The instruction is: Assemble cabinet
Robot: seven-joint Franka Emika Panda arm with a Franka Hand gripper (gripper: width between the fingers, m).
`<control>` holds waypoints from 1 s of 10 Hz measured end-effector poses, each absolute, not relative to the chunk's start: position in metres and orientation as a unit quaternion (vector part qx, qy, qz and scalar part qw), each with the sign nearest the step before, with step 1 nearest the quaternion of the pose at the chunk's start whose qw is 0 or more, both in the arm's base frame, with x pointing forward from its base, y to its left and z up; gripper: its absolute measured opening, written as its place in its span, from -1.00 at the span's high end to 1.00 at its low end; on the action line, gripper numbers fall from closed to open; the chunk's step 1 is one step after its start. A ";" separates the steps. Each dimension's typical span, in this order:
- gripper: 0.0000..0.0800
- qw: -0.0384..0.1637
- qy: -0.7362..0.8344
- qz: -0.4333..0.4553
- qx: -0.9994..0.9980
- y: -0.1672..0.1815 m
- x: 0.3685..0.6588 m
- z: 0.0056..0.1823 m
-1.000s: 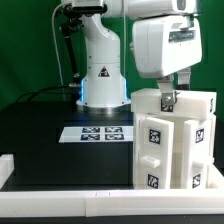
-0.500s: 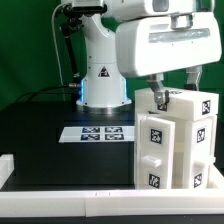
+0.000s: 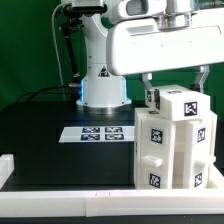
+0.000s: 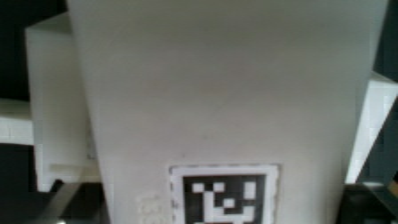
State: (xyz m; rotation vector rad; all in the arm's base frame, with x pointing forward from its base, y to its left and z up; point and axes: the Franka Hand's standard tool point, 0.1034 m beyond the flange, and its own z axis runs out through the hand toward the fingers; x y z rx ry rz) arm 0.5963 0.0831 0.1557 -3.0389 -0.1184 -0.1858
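The white cabinet body (image 3: 170, 155) stands upright at the exterior view's right, with tagged panels on its front. A white top panel (image 3: 178, 102) with a tag (image 3: 192, 108) sits at the top of the body, slightly skewed. My gripper (image 3: 177, 92) straddles this panel, one finger (image 3: 149, 92) on each side, and grips it. In the wrist view the panel (image 4: 214, 90) fills the picture, its tag (image 4: 226, 195) lies between my gripper's (image 4: 217, 208) dark fingertips (image 4: 50, 200), and the body below is mostly hidden.
The marker board (image 3: 98, 133) lies flat on the black table, on the exterior view's left of the cabinet. The robot base (image 3: 100, 75) stands behind it. A white rim (image 3: 60, 195) runs along the table's front and left edges.
My hand has swung toward the exterior view's left and nearer the camera. The top panel's tag has shifted left with it, and both fingers now show beside the panel.
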 end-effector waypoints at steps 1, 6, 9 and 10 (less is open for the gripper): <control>-0.39 0.049 -0.012 -0.060 -0.997 0.082 0.596 0.156; -0.39 0.060 0.201 -0.065 -0.976 0.078 0.592 0.157; -0.40 0.071 0.367 -0.058 -0.926 0.081 0.588 0.158; -0.40 0.076 0.391 -0.058 -0.915 0.080 0.588 0.158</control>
